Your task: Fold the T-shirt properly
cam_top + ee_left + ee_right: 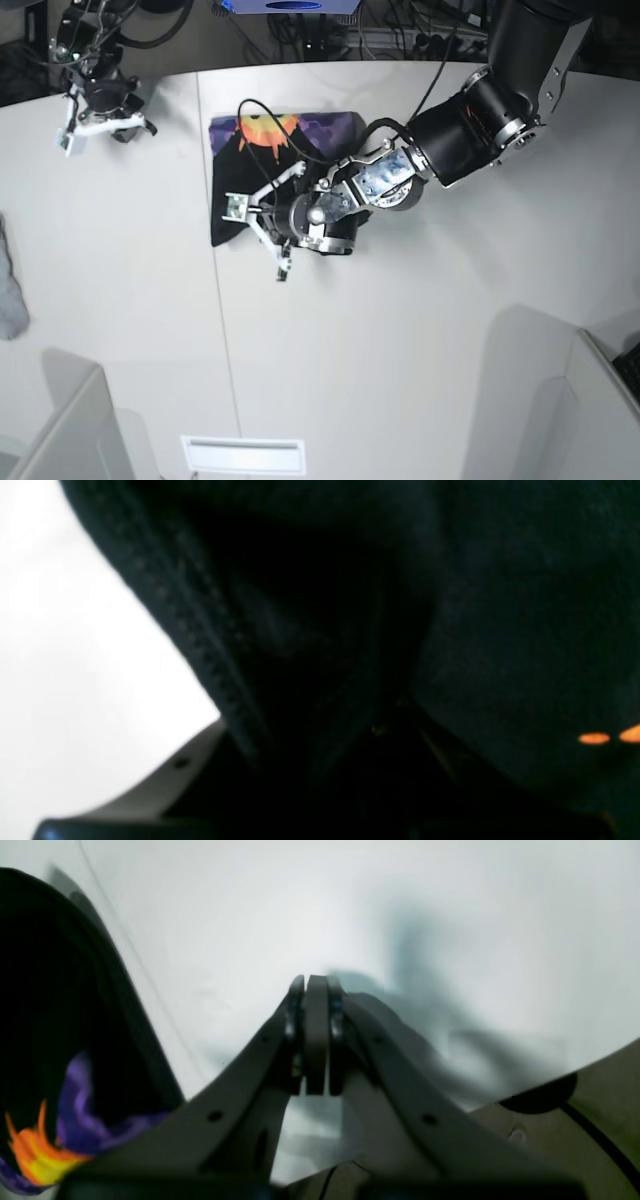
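Note:
The T-shirt [228,190] lies folded on the white table, black, with its orange sun on purple print [285,130] showing along the far edge. My left gripper [258,235] is at the shirt's near left corner, its dark fingers nearly closed on the cloth edge. In the left wrist view black cloth [450,630] fills the frame with a stitched hem, and both dark fingers show. My right gripper [316,985] is shut and empty over bare table at the far left [100,122]. The shirt's print shows at that view's left [45,1145].
A small grey cloth [8,290] lies at the table's left edge. Grey partitions stand at the front left [60,420] and front right [560,400]. A white slot plate [243,455] sits at the table's front. Cables and equipment lie behind the table [300,20].

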Controlling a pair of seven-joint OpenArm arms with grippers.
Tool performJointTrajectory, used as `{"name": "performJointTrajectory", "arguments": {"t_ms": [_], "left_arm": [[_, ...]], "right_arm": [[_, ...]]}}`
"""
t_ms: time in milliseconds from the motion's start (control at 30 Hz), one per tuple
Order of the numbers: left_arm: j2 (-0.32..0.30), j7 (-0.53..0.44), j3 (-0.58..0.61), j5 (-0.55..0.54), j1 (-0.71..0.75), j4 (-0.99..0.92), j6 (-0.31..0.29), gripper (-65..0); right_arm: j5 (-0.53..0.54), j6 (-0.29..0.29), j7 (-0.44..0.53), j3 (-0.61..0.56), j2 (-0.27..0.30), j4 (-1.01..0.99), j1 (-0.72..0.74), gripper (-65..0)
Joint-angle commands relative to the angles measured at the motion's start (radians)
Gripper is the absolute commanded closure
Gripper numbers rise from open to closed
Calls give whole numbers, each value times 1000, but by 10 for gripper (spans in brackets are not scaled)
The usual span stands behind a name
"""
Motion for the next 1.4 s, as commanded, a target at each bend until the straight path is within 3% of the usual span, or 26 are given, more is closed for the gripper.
{"name": "performJointTrajectory", "arguments": {"t_ms": [0, 167, 733, 967, 1067, 1133, 1267, 1367], "left_arm": [[2, -6, 5, -17, -11, 5, -16, 0], [2, -1, -45, -11, -15, 4, -16, 0], [-17, 0, -56, -13, -60, 5, -16, 0], [-12, 0, -58, -22, -103, 11, -16, -355], [-10, 0, -59, -22, -120, 13, -16, -467], [-9, 0, -81, -23, -131, 25, -16, -502], [-10, 33, -306, -16, -72, 134, -16, -502], [-21, 85, -473, -2, 8, 283, -16, -502]], "right_arm": [[7, 4, 31, 4, 7, 2, -1, 0], [7, 4, 87, -2, 7, -42, -9, 0], [11, 4, 85, -3, 7, -39, 7, 0], [11, 6, 82, -5, 7, -39, 14, 0], [11, 6, 82, -6, 10, -38, 14, 0], [11, 6, 82, -6, 15, -38, 14, 0], [7, 12, 84, -6, 16, -18, 8, 0], [5, 115, 87, 1, 18, 21, 5, 0]]}}
